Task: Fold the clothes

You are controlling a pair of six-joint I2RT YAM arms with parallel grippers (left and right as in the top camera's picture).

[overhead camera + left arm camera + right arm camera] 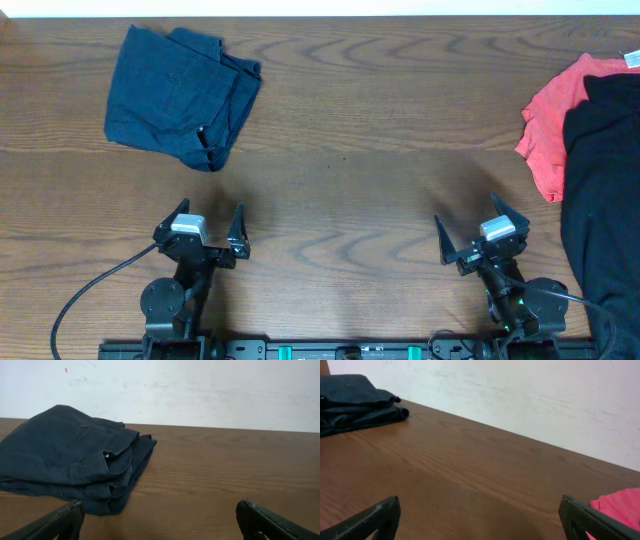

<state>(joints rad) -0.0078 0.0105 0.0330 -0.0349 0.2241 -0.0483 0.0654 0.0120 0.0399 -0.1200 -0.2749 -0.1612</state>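
Folded navy blue shorts (180, 95) lie at the far left of the wooden table; they also show in the left wrist view (75, 457) and far off in the right wrist view (355, 402). A coral-red garment (555, 125) and a black garment (605, 190) lie heaped at the right edge; the coral one shows in the right wrist view (617, 505). My left gripper (208, 228) is open and empty near the front, well short of the shorts. My right gripper (480, 228) is open and empty, left of the black garment.
The wooden table (340, 180) runs between the two piles. A white wall (200, 390) stands behind the far edge. A black cable (90, 290) runs from the left arm's wrist.
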